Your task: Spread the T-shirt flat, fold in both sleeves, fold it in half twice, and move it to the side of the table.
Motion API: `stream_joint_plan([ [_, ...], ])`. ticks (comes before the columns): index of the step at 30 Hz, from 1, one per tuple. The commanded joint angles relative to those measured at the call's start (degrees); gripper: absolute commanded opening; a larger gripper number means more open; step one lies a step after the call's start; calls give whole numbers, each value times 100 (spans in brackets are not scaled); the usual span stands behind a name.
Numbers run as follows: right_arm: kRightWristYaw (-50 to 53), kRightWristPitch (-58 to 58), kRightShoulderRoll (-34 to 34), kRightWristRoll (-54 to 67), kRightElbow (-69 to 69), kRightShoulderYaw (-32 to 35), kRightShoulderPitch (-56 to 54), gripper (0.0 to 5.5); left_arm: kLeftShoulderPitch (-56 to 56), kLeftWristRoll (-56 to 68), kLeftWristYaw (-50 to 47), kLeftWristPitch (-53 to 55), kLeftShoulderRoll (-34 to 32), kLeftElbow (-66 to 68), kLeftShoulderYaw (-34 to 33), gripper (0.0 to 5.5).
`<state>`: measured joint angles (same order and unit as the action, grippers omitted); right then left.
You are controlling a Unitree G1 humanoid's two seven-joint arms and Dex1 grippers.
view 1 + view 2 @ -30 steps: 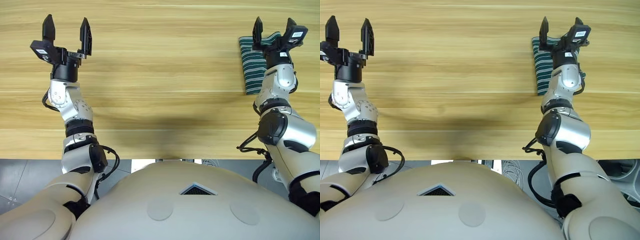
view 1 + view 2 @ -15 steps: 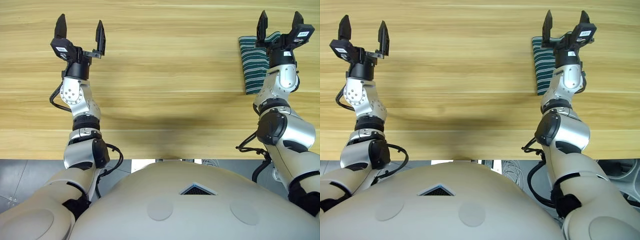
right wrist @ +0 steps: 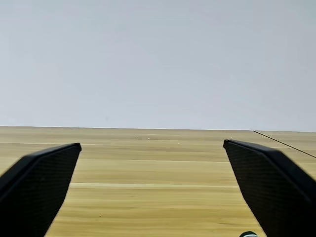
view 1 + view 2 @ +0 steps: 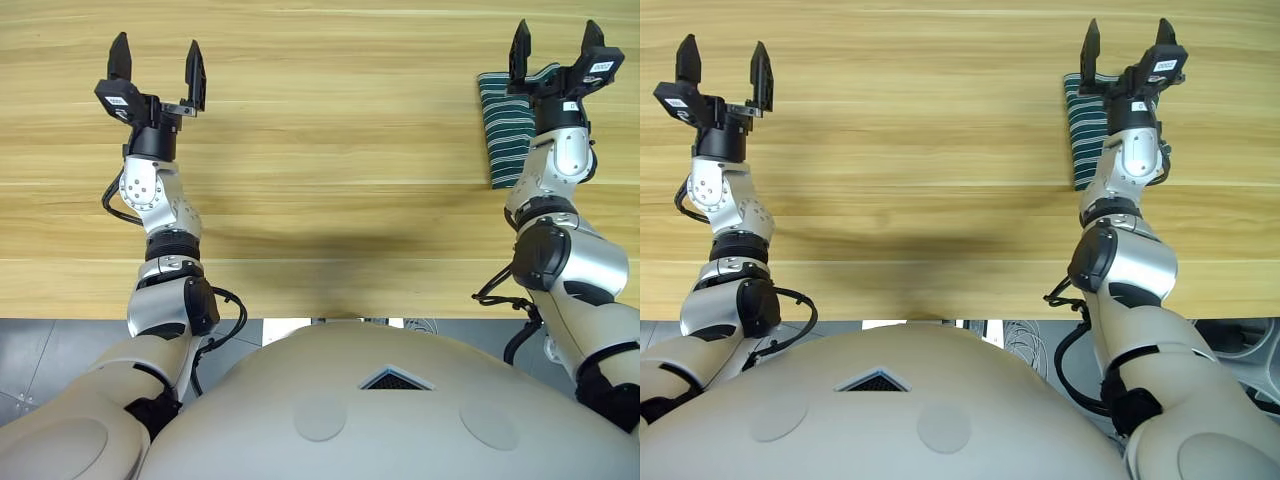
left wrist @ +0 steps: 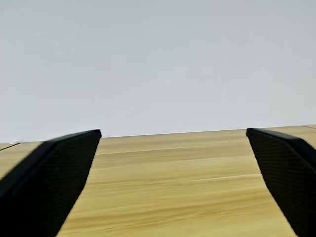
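Since a second ago: inward shift of left end effector [image 4: 157,60], slight lift of right end effector [image 4: 556,45]. Both released, empty. Folded T-shirt [image 4: 505,125] at right side of bench [image 4: 330,150], just beneath right end effector, long axis front-to-back; well apart from left.

bright even light | soft shadow on table [image 4: 330,150] near edge | sharp

T-shirt [image 4: 503,125] partly behind the right end effector [image 4: 556,45]
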<state>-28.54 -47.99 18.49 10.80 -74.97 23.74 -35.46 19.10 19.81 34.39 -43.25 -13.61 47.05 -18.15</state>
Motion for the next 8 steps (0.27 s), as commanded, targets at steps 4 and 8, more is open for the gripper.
stream_joint_plan([
  [4,-54,-5,-7,28,67,3,-26,540,96,-290,-323,-277,-64,92,48,539],
  [8,-55,72,2,47,52,21,-48,540,182,-772,-928,-537,-81,267,112,539],
])
